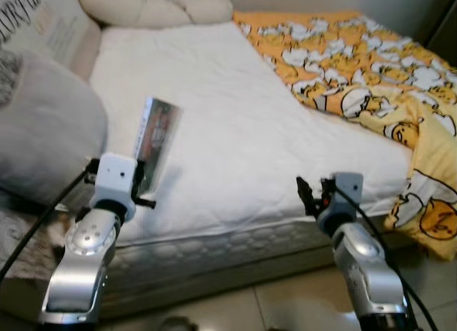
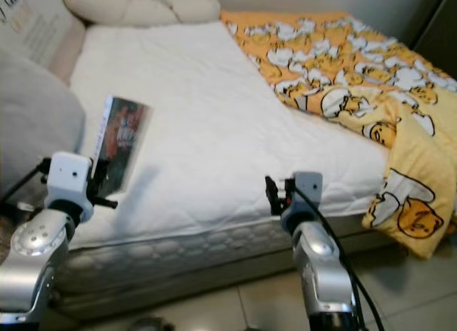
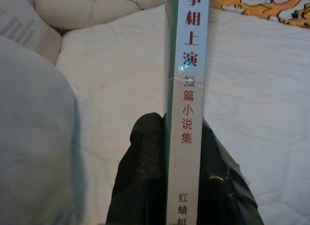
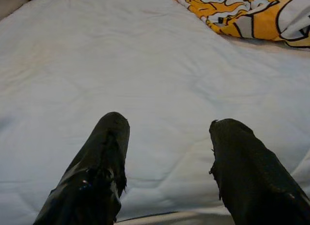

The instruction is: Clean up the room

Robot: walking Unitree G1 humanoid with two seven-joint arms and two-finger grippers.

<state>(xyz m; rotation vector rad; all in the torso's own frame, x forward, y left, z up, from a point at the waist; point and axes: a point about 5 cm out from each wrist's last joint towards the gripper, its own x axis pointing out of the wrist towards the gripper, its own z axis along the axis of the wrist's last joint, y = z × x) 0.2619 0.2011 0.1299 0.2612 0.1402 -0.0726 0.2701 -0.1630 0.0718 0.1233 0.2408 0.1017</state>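
Wrist views: my left tool (image 3: 186,159) clamps a book (image 3: 188,89) upright above the bed (image 1: 235,138); right tool (image 4: 169,152) gapes wide, empty.

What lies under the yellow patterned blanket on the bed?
The yellow blanket covers the bed's far right part and drapes over its corner. The white mattress pad runs under its edge; anything else beneath is hidden.

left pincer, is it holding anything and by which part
Yes: the left pincer grips a book upright by its lower end, one finger on each cover, spine facing the wrist camera. The right pincer is open and holds nothing.
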